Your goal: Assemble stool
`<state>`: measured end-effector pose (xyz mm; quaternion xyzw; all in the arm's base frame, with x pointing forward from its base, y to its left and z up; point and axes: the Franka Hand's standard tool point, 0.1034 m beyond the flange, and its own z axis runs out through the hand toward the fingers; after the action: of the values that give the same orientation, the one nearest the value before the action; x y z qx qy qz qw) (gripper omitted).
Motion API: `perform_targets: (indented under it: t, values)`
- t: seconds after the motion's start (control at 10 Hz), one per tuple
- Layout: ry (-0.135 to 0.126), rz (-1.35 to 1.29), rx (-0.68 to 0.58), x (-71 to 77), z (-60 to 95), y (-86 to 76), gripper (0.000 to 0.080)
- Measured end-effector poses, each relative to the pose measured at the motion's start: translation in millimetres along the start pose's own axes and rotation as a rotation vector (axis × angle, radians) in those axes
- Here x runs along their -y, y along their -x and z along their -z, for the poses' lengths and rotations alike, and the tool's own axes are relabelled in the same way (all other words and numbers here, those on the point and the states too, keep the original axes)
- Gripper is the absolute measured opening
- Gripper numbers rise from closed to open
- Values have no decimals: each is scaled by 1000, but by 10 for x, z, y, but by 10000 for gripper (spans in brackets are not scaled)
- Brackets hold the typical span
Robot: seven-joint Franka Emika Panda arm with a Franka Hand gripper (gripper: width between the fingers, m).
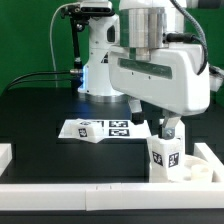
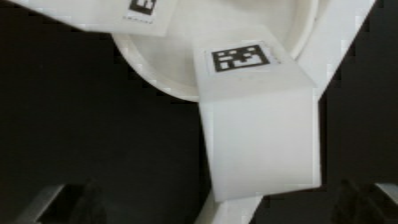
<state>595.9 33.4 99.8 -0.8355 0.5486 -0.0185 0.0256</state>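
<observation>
White Panda arm (image 1: 160, 65) over black table (image 1: 40, 110). Round white stool seat (image 1: 200, 172) lies at ext. view's right. Chunky leg (image 1: 163, 158) w/ black-and-white square tags, no readable text, stands upright touching seat, directly under gripper (image 1: 168, 131). Wrist view: jaws apart, leg btwn fingers (image 2: 50, 205), gap each side.

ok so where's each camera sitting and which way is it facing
exterior: off the arm, faces across the table at the arm, base and all, with the gripper over the leg.
wrist: on the wrist, looks past both fingertips at the leg and seat.
shared: leg and seat.
</observation>
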Motion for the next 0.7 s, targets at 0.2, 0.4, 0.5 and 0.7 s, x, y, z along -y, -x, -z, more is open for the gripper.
perform_targets:
  t: [0.2, 0.4, 0.5, 0.7]
  values:
    - [-1, 35, 2, -12, 1, -8, 649]
    - [-5, 84, 8, -150, 37, -59, 649]
    - [-9, 197, 7, -248, 60, -86, 649]
    - [-4, 349, 19, -384, 73, -50, 649]
